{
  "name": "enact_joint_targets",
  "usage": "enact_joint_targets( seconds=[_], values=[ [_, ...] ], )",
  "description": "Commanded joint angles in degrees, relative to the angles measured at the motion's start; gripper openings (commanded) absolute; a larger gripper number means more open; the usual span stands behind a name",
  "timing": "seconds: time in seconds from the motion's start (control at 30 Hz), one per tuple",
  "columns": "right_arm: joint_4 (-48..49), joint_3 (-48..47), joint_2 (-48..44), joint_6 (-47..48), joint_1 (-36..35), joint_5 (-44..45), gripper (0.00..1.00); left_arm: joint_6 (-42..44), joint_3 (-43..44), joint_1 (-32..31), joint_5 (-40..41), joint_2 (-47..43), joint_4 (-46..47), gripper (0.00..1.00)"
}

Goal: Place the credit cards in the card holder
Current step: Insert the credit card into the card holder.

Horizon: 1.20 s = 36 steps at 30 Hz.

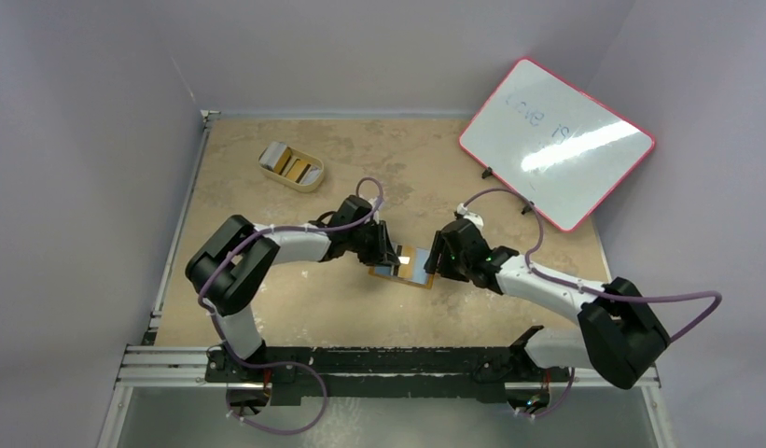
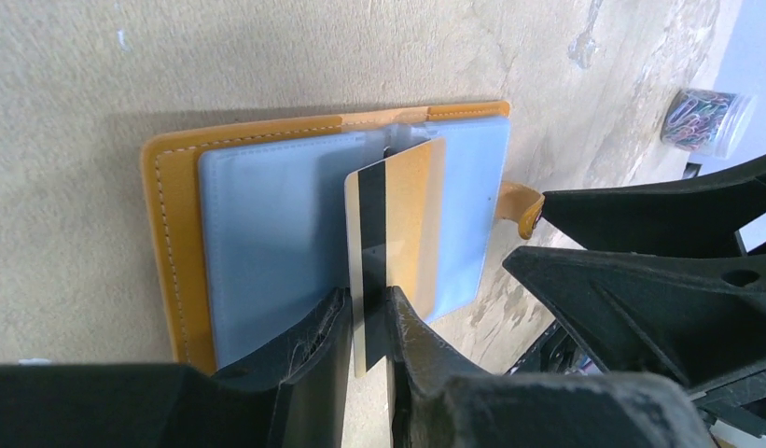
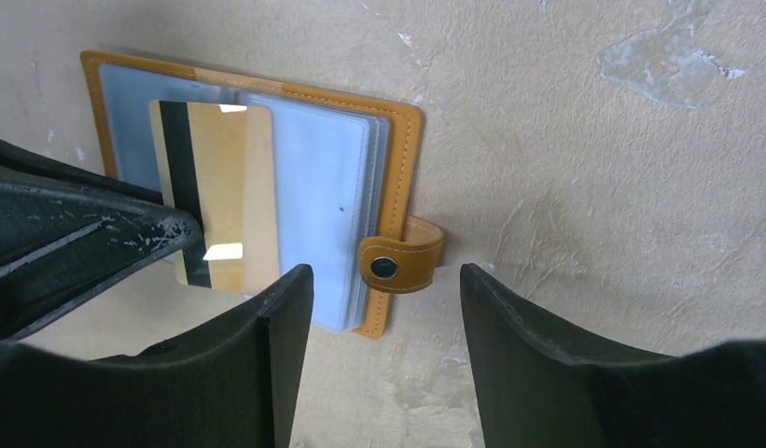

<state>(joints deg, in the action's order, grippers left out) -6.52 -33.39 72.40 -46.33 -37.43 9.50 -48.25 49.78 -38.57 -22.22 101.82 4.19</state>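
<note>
My left tool pinches the gold card over the open card holder at mid-table. My right tool gapes astride its snap tab. I should pin the holder, then ease the card's edge into a pocket. The whiteboard at 1 o'clock carries a faint, unreadable scrawl.

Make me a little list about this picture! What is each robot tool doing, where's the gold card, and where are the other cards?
left tool: shut on the gold card, pinching its near end
right tool: open, holding nothing, hovering by the snap tab
gold card: over the open card holder, not in a pocket yet
card holder: lying open on the table, blue-grey pockets up
other cards: in the cream tray, far left of the table
</note>
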Motion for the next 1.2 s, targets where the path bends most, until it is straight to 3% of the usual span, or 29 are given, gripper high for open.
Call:
enact_joint_targets(
  seconds=[0.0, 0.27, 0.53, 0.73, 1.0, 1.17],
  values=[
    [0.5, -0.2, 0.9, -1.8, 0.2, 1.6, 0.59, 1.9, 1.4, -1.2, 2.0, 0.7, -0.7, 0.18],
    [-2.3, -0.6, 1.6, -2.4, 0.2, 7.9, 0.40, 3.0, 2.6, -1.3, 2.7, 0.6, -2.9, 0.15],
    [-3.3, -1.2, 1.9, -2.4, 0.2, 9.3, 0.36, 3.2, 4.2, -1.3, 1.2, 1.8, -3.3, 0.00],
    [-2.6, 0.0, 1.6, -3.2, 0.2, 8.9, 0.30, 3.9, 5.1, -1.5, -1.1, 2.9, -3.8, 0.00],
    [2.3, 1.8, 2.8, -2.1, 0.2, 5.2, 0.10, 7.7, 9.0, -2.2, -1.9, 5.9, -9.8, 0.00],
    [4.4, 1.4, 4.2, -1.6, 0.2, 4.1, 0.08, 7.8, 11.3, -2.7, -2.0, 6.7, -10.7, 0.00]
  ],
)
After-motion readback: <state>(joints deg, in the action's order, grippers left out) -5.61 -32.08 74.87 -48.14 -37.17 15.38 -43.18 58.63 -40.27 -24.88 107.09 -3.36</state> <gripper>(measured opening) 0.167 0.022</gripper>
